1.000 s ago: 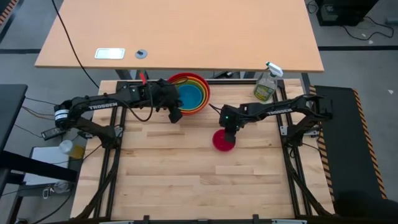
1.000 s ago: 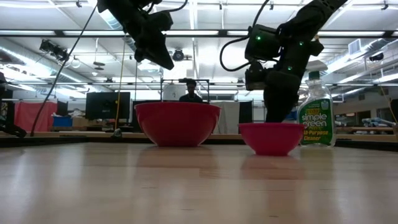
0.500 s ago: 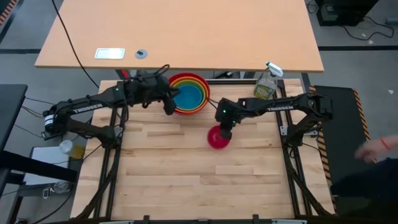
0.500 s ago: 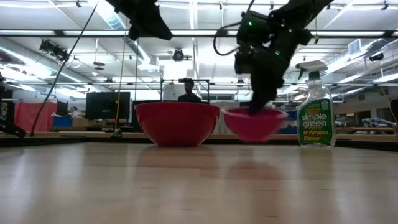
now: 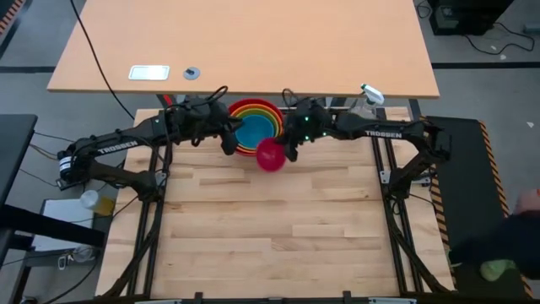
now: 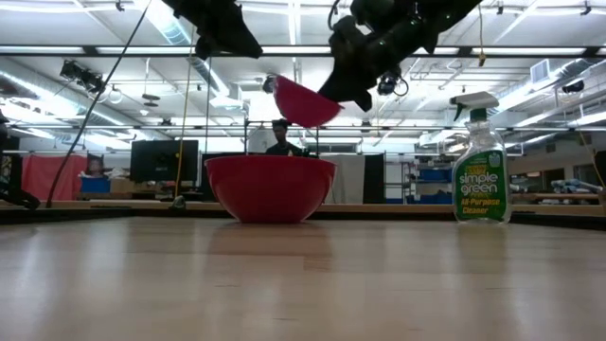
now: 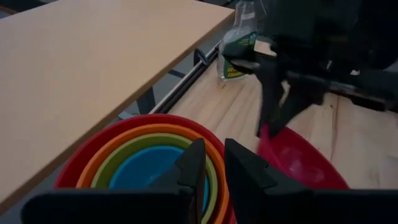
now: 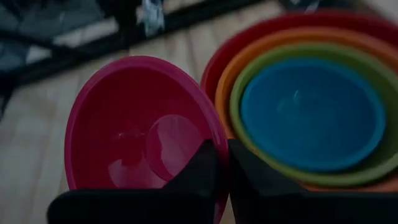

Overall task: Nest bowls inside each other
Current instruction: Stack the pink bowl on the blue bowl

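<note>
Red, orange, lime green and blue bowls sit nested as a stack (image 5: 251, 127) at the table's far edge, the red bowl's base (image 6: 270, 188) on the table. The magenta pink bowl (image 5: 271, 155) hangs tilted in the air by the stack's near right rim, with my right gripper (image 5: 289, 152) shut on it. My left gripper (image 5: 229, 145) hovers at the stack's left side, high above the table. Its fingers (image 7: 194, 163) stand a narrow gap apart with nothing between them. My right gripper pinches the pink bowl's rim (image 8: 214, 134) on the side nearest the wrist, one finger inside the bowl (image 8: 202, 165) and one outside. The fingers slant down from the table's right. The bowl (image 6: 303, 101) is lifted clear, above the red bowl's rim, tipped with its mouth toward the gripper.
A spray bottle (image 6: 480, 170) stands at the far right, partly under my right arm in the high view. A tan desk (image 5: 245, 42) lies beyond the far edge. A person (image 6: 281, 137) sits in the room behind. A hand (image 5: 527, 201) shows at the right.
My right gripper has lifted the pink bowl off the table and carried it up and toward the far left, to the stack's rim; the bowl has tipped from upright to tilted. My left gripper has risen and drawn back a little toward the left.
</note>
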Available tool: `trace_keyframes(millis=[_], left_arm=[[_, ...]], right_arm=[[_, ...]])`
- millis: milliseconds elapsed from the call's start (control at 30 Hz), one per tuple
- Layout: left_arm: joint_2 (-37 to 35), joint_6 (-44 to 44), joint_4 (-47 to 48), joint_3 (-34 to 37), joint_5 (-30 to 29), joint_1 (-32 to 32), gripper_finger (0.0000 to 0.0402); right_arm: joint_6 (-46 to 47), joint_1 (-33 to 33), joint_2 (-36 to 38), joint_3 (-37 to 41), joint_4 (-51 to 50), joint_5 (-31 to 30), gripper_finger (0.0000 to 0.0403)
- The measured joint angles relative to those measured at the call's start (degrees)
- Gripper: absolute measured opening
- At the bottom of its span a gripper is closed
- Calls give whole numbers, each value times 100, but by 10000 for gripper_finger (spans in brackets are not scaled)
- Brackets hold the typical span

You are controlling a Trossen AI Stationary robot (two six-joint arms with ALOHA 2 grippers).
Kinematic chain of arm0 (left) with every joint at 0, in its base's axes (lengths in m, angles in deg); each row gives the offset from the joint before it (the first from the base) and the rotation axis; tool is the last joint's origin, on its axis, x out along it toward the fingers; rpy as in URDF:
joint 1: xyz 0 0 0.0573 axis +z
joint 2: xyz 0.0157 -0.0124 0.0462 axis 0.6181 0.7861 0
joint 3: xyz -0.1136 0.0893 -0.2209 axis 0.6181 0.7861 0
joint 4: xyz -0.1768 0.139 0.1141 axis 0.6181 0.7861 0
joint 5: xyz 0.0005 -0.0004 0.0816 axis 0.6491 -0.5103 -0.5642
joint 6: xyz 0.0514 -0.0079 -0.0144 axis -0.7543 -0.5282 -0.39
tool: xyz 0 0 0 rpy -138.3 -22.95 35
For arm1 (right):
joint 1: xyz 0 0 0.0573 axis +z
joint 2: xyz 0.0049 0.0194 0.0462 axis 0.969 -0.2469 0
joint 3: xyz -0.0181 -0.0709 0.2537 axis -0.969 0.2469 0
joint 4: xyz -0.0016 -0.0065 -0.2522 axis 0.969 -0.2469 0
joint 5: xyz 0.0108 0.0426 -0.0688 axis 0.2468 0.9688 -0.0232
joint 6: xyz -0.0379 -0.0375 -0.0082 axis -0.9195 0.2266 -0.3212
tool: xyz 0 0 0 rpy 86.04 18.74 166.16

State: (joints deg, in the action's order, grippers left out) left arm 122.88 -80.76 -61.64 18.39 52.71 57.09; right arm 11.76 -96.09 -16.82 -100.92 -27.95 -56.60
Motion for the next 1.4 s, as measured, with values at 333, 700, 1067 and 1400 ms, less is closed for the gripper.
trace_keyframes(millis=[333,700,1067,1400], left_arm=[[6,58,4,2,15,0,61],[31,157,35,2,19,22,61],[31,158,201,2,-10,31,61],[31,274,377,2,-25,31,62]], right_arm=[[348,-291,-433,-4,1407,-605,32],[678,-521,-1576,-868,1113,-1219,32],[696,-763,-3055,-2931,-1113,-1872,32],[663,-821,-3449,-3310,-1373,-1071,85]])
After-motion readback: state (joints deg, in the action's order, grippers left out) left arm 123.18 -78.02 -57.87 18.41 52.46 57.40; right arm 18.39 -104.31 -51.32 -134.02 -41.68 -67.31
